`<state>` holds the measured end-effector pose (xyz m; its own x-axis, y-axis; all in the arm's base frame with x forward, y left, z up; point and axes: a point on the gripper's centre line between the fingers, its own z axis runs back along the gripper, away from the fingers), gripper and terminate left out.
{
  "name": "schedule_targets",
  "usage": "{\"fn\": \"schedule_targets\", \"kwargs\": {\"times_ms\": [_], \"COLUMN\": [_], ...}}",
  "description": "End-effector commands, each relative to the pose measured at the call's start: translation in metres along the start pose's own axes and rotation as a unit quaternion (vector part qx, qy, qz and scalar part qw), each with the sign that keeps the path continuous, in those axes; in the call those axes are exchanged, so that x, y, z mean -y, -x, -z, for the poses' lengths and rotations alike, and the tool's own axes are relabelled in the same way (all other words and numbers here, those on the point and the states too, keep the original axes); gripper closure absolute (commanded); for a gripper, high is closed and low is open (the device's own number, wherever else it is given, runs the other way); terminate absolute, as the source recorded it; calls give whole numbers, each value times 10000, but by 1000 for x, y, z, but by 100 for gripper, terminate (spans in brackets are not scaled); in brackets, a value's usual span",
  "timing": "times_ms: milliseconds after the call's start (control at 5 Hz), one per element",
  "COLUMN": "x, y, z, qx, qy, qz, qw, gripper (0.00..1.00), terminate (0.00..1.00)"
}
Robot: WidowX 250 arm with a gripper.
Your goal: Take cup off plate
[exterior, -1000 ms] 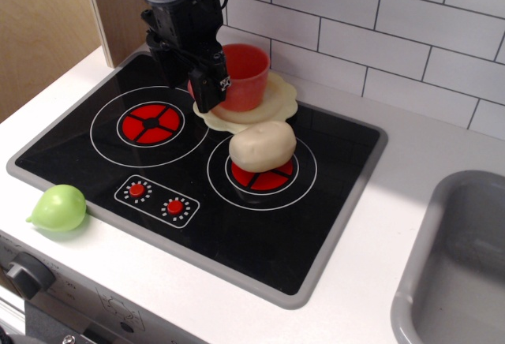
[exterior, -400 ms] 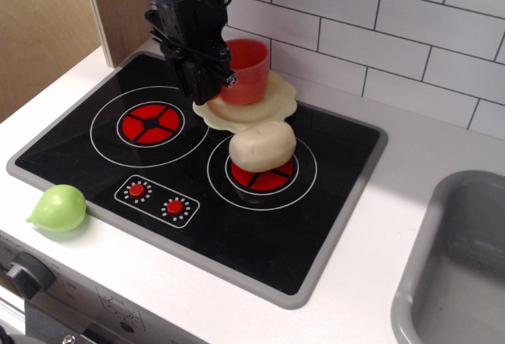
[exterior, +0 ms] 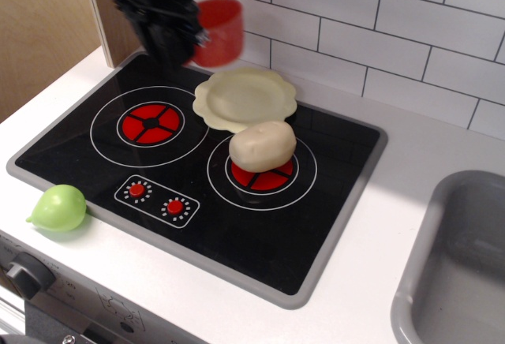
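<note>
I held the cup in my gripper, with the jaws closed on its left side. My fingers were blurred, so I could not see the exact grip. The cup was in the air, up and to the left of the plate, in front of the tiled wall. It did not touch the plate anymore.

So I judged the main part of the task as done: the cup was off, and the plate lay bare on the stove at its back edge. What was left, I think, was to put the cup down somewhere and to open the jaws.

For room, the left burner was free and near under me. The front right part of the black stove was free too. The potato sat on the right burner, touching or just overlapping the front rim of the plate, so I should not go low there. The wall was close behind the cup, and a wooden panel stood at my left. The green pear lay on the counter at the front left, well apart. The sink was far to the right.
</note>
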<state>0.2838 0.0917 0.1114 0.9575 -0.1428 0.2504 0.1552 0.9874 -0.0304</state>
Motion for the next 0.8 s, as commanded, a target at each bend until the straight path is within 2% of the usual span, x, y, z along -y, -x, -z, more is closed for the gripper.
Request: {"fn": "schedule_targets", "kwargs": {"times_ms": [0,200,600], "x": [-3,0,11], "y": [30,52,89], "z": [-18,-12,12], "qx": [-83,-393,-648], "qy": [-165,-111,-181], "qz": [531,763,1262], "qw": [9984,9962,9897], "gripper": [100,100,100], "terminate": [0,0,0]}}
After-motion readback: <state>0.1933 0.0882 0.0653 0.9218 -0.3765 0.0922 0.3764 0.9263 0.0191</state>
